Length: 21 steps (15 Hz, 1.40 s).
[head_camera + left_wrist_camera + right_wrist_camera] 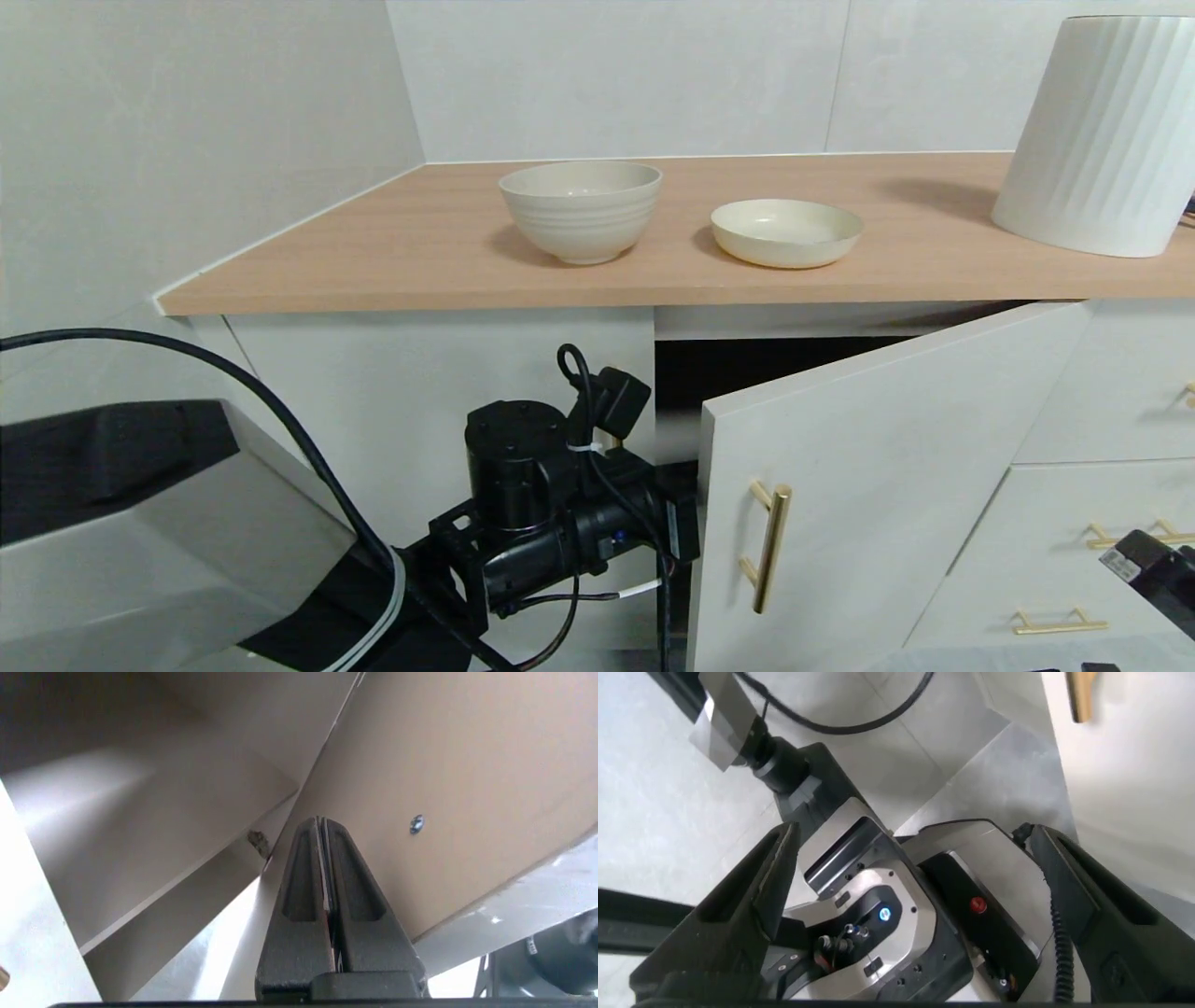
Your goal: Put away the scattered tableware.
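1. Bowl [581, 210] and shallow dish [786, 231]: near each other, not touching, on the countertop [373, 252]. Probably rigid, light, smooth and chip-prone, so best pinched at the rim.
2. Cupboard door [840, 467] below: ajar.
3. Left gripper [323, 887]: fingers pressed together by the door's inner face. Right gripper [915, 835]: spread wide, empty.

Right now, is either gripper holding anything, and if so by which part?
Nothing is held. The left gripper is shut on nothing, by the open cabinet door. The right gripper is open and empty.
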{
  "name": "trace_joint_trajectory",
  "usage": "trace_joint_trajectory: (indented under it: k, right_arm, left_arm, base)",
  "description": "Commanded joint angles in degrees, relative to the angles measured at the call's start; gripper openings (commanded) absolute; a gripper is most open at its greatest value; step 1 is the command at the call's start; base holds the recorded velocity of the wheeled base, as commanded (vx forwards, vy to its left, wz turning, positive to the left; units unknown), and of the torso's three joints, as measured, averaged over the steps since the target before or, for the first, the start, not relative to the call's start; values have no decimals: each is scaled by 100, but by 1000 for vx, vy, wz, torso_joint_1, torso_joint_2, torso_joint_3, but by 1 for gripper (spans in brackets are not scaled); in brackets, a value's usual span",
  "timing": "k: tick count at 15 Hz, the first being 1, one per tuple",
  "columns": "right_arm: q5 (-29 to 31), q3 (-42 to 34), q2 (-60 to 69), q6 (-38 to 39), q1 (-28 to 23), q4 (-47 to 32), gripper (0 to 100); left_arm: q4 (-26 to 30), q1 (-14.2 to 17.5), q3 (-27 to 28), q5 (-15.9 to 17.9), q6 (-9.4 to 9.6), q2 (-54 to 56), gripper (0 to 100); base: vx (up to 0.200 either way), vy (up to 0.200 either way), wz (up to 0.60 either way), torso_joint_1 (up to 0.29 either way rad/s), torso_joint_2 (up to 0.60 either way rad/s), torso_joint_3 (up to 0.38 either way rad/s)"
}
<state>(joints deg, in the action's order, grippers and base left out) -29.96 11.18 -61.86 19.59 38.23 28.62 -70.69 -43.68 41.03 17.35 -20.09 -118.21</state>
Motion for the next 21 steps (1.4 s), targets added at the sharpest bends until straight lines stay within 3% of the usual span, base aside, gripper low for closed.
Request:
trace_joint_trajectory:
  k: [1,4,13,16,21]
  right_arm:
    - [-1,-37,33,1,18,3,100]
    - [-9,-46,16,1,18,3,100]
    - [-27,-292,68,-236,343,3,100]
    - [-27,-300,77,-333,343,3,100]
    - [-36,-388,86,-395,361,3,100]
  left_arm:
    - [-15,0,1,-3,-4,-44,0]
    - [-103,-18,1,-3,-4,-106,0]
    - [-94,-141,168,6,-12,-352,0]
    - [64,-150,335,14,-12,-404,0]
    - [513,-185,695,6,-21,-483,0]
  base:
    - [-200,0,0,2,-2,2]
    - [-200,0,0,9,1,4]
    - [0,0,0,0,0,0]
    - [-200,0,0,7,4,1]
    - [0,0,0,0,0,0]
